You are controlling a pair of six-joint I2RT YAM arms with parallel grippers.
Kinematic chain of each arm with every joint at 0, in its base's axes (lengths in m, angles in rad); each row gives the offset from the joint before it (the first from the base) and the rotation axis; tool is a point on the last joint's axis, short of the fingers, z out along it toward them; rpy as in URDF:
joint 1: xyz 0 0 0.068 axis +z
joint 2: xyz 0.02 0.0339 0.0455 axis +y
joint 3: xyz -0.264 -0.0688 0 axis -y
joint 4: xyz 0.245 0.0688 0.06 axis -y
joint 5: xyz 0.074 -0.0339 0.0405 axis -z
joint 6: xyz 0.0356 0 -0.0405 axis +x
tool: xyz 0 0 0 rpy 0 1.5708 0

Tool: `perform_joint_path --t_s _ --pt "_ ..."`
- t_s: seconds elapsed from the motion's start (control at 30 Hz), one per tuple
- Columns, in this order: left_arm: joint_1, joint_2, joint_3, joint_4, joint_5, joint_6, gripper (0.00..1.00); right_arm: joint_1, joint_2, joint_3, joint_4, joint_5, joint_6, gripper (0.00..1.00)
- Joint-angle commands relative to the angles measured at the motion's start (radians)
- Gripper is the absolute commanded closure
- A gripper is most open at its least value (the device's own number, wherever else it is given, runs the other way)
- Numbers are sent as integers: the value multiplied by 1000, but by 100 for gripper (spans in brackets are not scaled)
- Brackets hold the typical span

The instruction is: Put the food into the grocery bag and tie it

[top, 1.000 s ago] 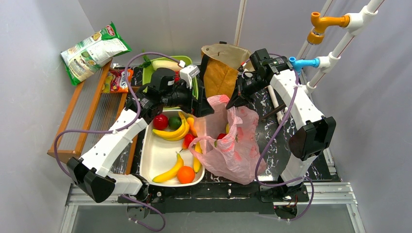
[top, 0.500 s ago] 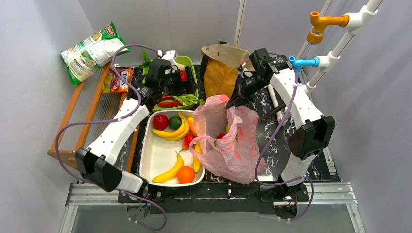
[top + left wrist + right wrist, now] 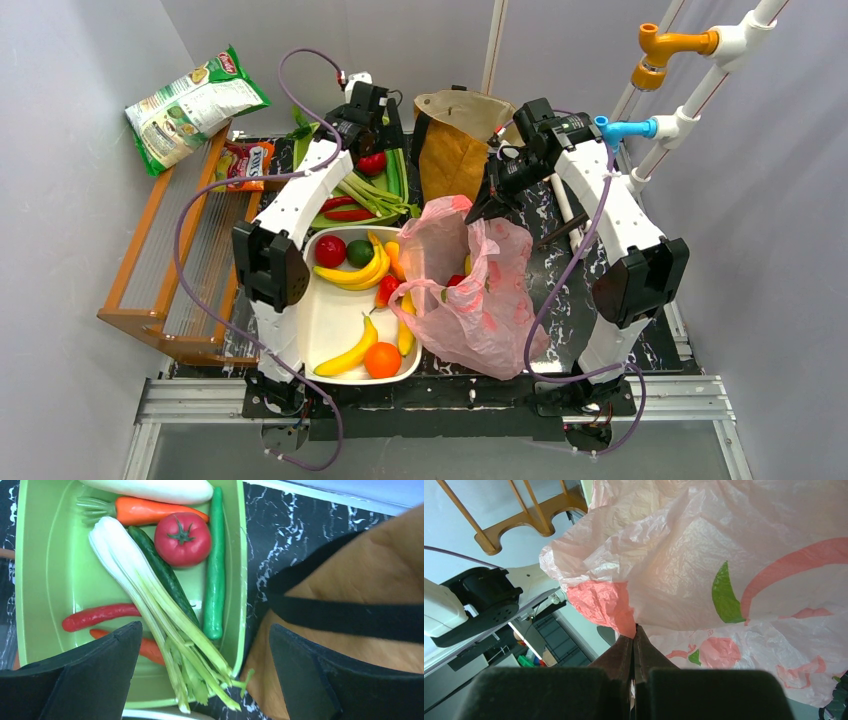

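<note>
Overhead and wrist views of the two-arm station; positions are given relative to the white tray (image 3: 318, 322). The tray holds the loose food: paired bananas (image 3: 352, 272) at its far end, with a red fruit (image 3: 330, 250) and a green fruit (image 3: 359, 252) just behind them; a single banana (image 3: 345, 356) and an orange (image 3: 382, 360) at its near end; a third banana (image 3: 405, 336) at its right rim, partly covered by pink film. The grocery bag (image 3: 485, 310) stands touching the tray's right side with its mouth open upward; a red piece (image 3: 455, 281) and a yellow piece show inside it, and the rest of its contents are hidden by the plastic. The right gripper (image 3: 634, 632), beyond the tray's far right corner, has its jaws pressed together on a pinch of the bag's upper edge; whether that pinch is handle or plain rim cannot be told. The left gripper (image 3: 205, 632) hangs beyond the tray's far end, jaws spread wide with nothing between them. Beneath it lies the green tray (image 3: 45, 555), holding a tomato (image 3: 182, 539), carrot (image 3: 150, 511), leek (image 3: 135, 580), cucumber (image 3: 159, 570) and red chilli (image 3: 95, 616); a white radish (image 3: 150, 487) is cut off at the frame's top edge. The brown paper bag (image 3: 455, 150) stands beyond the tray's far right corner, its base hidden behind the pink bag.
</note>
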Motion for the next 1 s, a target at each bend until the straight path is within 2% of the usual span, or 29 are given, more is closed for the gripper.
perform_joint_path --t_s 0.0,0.37,0.97 --pt "28 60 102 -59 -70 40 2 -17 4 61 -37 -6 -20 99" --pt "121 203 143 20 34 57 2 -27 28 93 -63 -1 -36 99" --pt "164 437 291 128 172 97 5 -27 50 119 -113 16 -55 99"
